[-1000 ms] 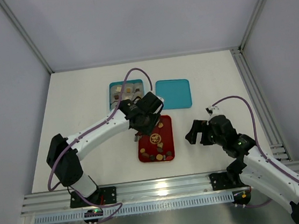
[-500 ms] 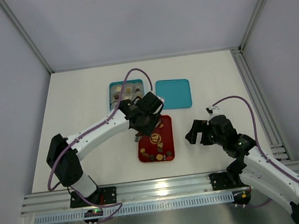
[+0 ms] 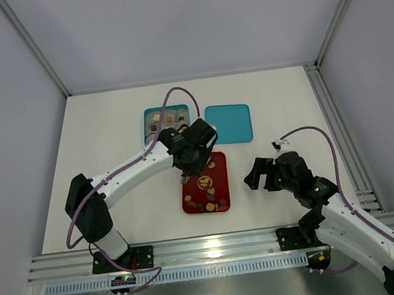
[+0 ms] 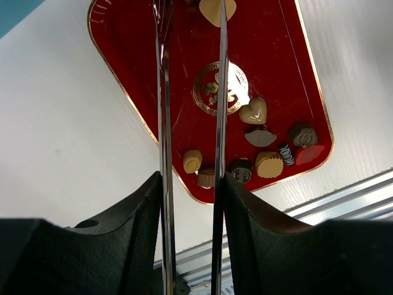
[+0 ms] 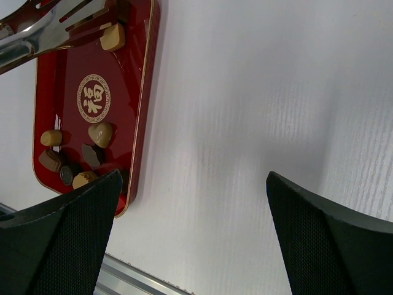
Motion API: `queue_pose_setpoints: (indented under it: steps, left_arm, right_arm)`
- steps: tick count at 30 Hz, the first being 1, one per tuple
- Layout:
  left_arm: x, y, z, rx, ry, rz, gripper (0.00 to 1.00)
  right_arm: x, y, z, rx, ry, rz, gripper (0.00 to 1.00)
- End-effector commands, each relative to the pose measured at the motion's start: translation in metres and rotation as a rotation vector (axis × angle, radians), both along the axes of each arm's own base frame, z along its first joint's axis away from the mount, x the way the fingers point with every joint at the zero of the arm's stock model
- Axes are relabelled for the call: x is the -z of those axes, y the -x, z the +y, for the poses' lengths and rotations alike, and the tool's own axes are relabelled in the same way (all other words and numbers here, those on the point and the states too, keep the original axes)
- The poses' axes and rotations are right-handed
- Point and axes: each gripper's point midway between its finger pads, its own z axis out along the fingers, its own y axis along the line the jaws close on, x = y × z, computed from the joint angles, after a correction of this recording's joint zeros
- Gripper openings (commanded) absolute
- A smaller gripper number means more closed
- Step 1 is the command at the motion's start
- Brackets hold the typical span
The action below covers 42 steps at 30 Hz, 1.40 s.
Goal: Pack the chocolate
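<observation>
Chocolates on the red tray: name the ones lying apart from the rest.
The tan piece by the tongs and the dark brown one beside it, at the far end of the red tray; all the others crowd its end nearest the arm bases.

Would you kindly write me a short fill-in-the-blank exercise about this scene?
1. The left gripper holds metal ____.
2. The loose chocolates lie on a ____ tray.
3. Seen from above, the teal lid lies to the ____ of the teal box.
4. The right gripper has its jaws ____.
Missing words: tongs; red; right; open.
</observation>
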Motion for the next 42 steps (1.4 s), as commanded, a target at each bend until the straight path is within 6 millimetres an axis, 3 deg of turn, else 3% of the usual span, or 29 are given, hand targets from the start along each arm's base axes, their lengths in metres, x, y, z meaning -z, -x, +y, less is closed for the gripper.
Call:
queue_pose_setpoints:
  steps: [1,42]
  left_arm:
    - [-0.014,-0.008,-0.009,-0.029,0.039,-0.028,0.42]
    - [-0.003,-0.011,-0.021,-0.122,0.006,-0.021,0.42]
  right_arm:
    - [-0.008,-0.003,0.003,-0.005,-0.018,-0.025,1.00]
    - [-0.009,-0.002,0.004,-0.010,-0.026,-0.035,1.00]
